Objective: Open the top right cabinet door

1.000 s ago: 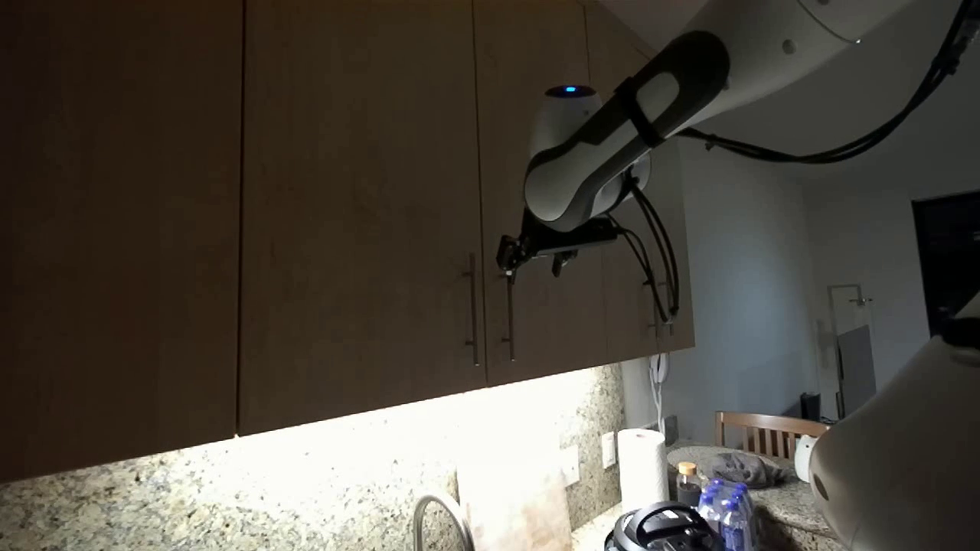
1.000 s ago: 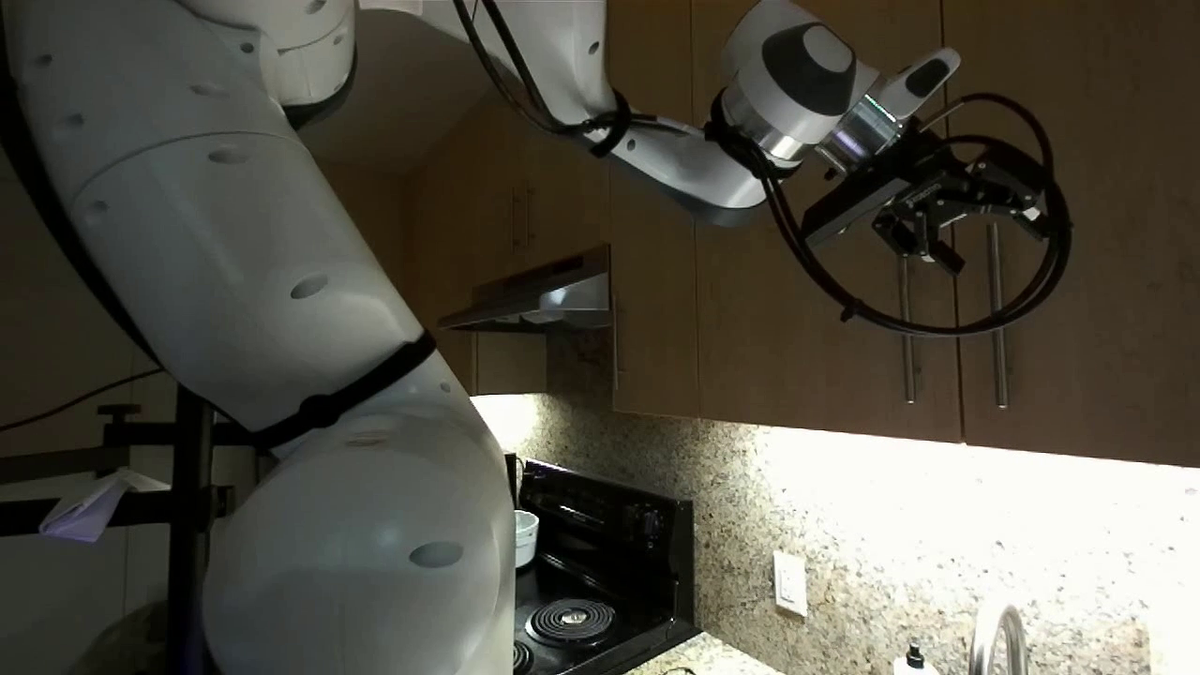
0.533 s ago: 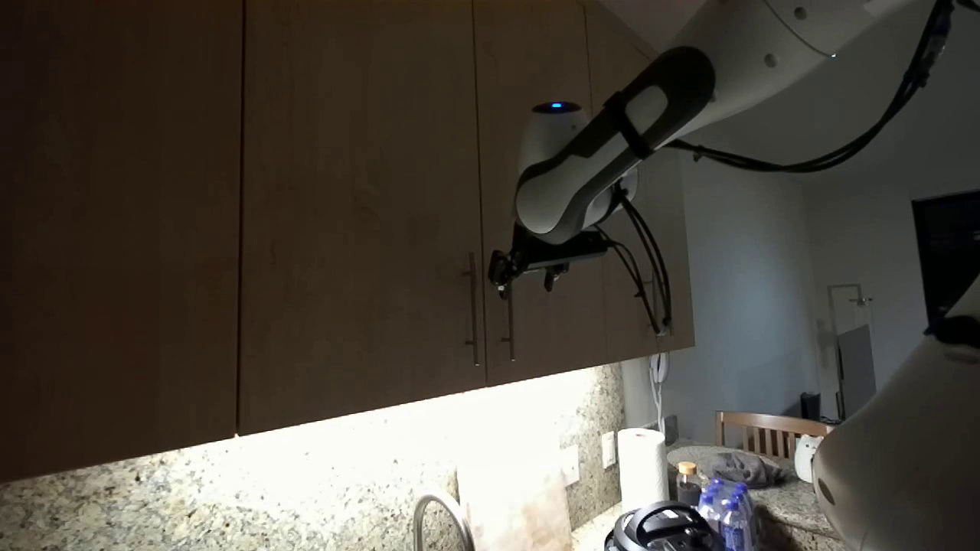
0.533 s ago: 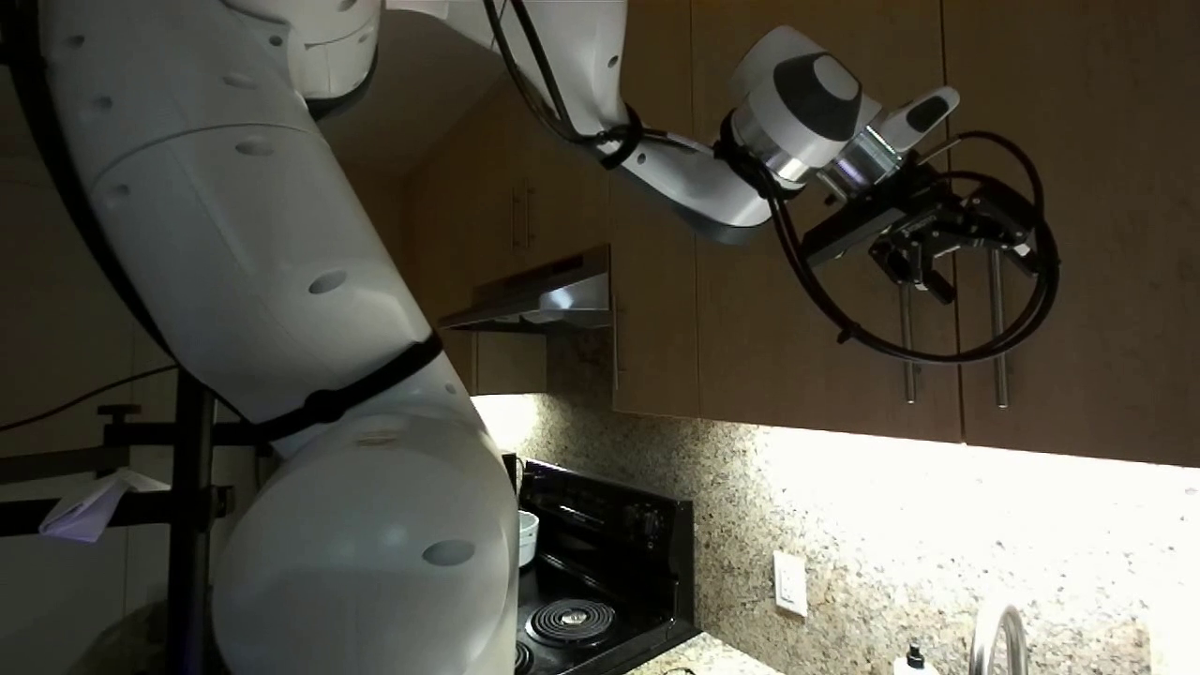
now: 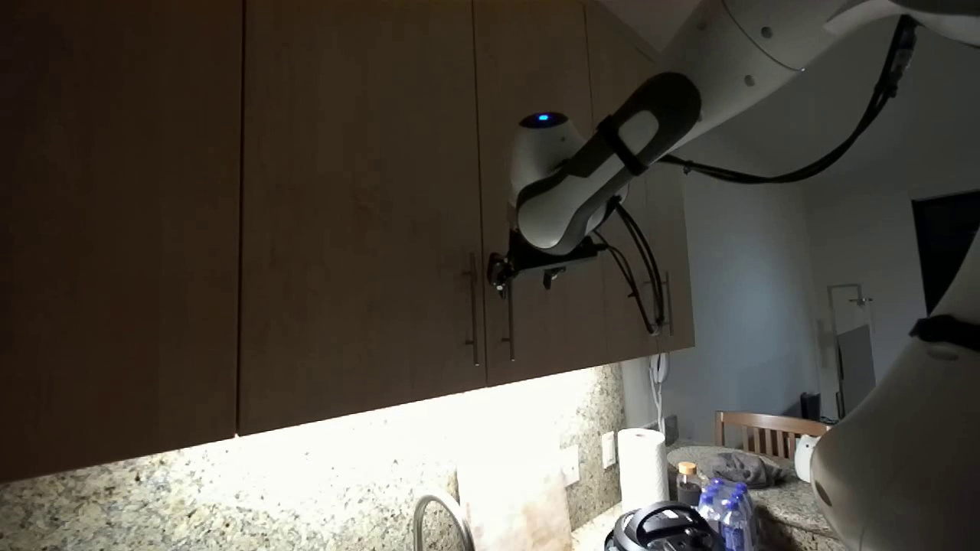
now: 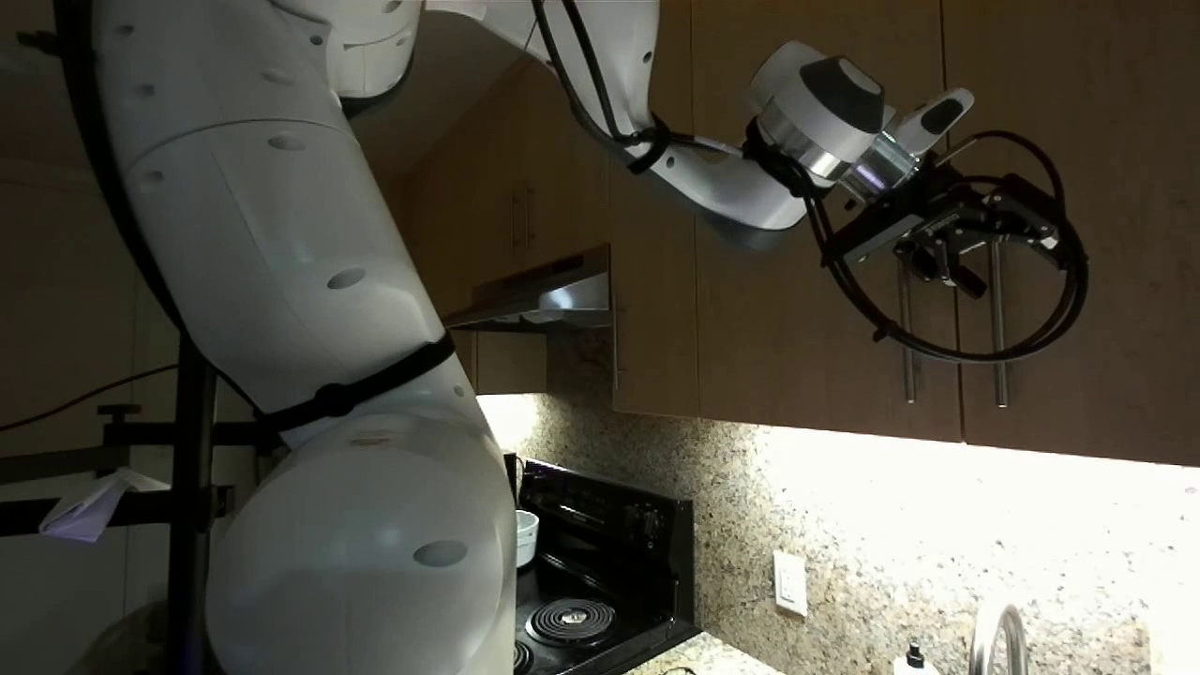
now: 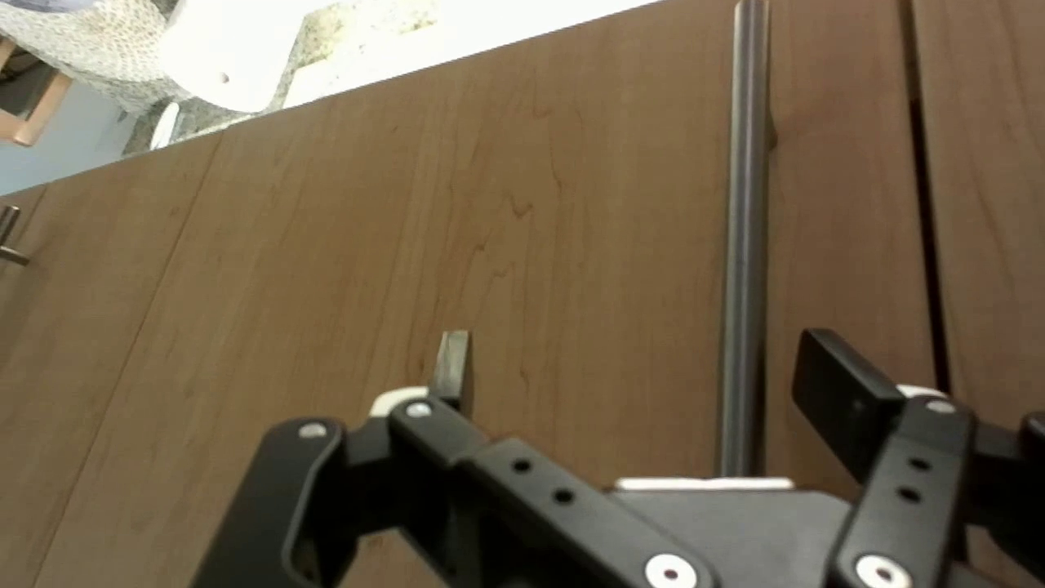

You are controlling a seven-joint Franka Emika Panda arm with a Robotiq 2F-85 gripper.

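Top right cabinet door [image 7: 522, 269]: closed, above the speckled backsplash [image 5: 268, 490], flat face turned outward.
Long axis: vertical.
Handle [image 7: 744, 269]: slim upright metal bar near a lower corner.
Claw [image 7: 645, 376]: jaws spread wide, gripping nothing; in the wrist view the handle shows between its fingers [image 7: 841, 400], touch unclear.
Arm [image 5: 639, 132]: in an exterior view, slopes down from the upper right and bends in front of the door.
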